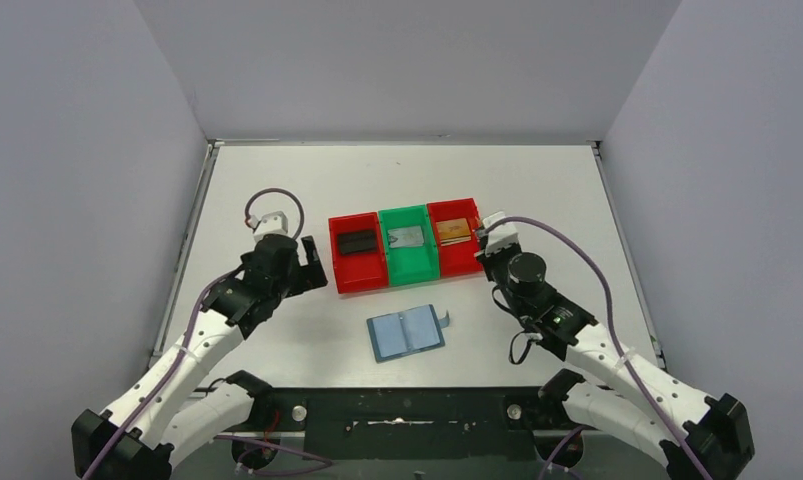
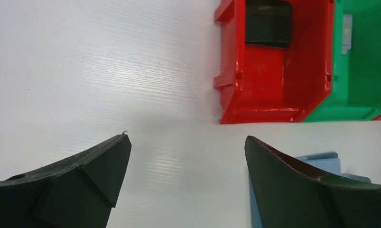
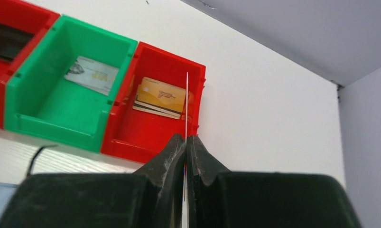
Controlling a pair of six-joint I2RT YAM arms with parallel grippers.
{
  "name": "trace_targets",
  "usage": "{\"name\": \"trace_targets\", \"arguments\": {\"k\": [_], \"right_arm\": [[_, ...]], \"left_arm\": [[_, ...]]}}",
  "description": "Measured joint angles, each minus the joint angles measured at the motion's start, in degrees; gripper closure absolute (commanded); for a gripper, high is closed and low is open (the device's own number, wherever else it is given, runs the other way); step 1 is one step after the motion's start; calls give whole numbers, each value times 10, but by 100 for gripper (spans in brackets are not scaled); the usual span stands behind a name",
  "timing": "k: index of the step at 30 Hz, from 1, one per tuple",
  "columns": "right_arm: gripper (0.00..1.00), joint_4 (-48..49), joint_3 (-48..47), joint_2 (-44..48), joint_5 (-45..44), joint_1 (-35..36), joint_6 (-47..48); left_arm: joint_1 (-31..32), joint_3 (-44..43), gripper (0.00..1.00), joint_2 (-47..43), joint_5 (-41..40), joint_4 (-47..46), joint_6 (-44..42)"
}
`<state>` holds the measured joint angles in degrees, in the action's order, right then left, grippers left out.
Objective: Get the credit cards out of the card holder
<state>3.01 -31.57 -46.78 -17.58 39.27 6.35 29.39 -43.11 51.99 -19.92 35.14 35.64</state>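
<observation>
**Right arm holds a card on edge over the right-hand red bin**

My right gripper [image 3: 185, 138] has its jaws pressed together on a thin card [image 3: 186, 102]. I see the card edge-on, as a pale line standing up from the fingertips. It hangs over the right-hand red bin [image 3: 131, 137], close to the bin's outer wall, where gold-brown cards [image 3: 160, 97] lie stacked.

I judge the step in hand to be dropping this card. To do it well I should shift inward until the edge sits over the stack, tilt it flatter, lower it and then let go; otherwise it may catch the rim.

My left gripper [image 2: 186, 140] has its jaws wide apart, holding nothing, beside the left-hand red bin [image 2: 269, 90], which holds a black card [image 2: 269, 23]. A silver-grey card [image 3: 91, 75] lies in the green bin [image 3: 51, 109].

The teal-blue card holder [image 1: 407, 332] lies open and flat near the front of the table. The table [image 1: 277, 180] is white and finely ribbed. Plain grey walls [image 1: 407, 60] enclose it on three sides.
</observation>
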Motion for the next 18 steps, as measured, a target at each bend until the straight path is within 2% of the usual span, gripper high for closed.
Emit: {"name": "trace_targets", "arguments": {"k": [3, 7, 12, 18], "right_arm": [[100, 8, -10, -49, 23, -13, 82], [100, -4, -49, -125, 110, -63, 162], [100, -19, -101, -209, 219, -125, 265], [100, -50, -140, -290, 315, -138, 365]], "left_arm": [[-37, 5, 7, 1, 3, 0, -10], [-67, 6, 6, 1, 2, 0, -20], [-74, 12, 6, -25, 2, -3, -24], [-74, 17, 6, -63, 2, -4, -25]]}}
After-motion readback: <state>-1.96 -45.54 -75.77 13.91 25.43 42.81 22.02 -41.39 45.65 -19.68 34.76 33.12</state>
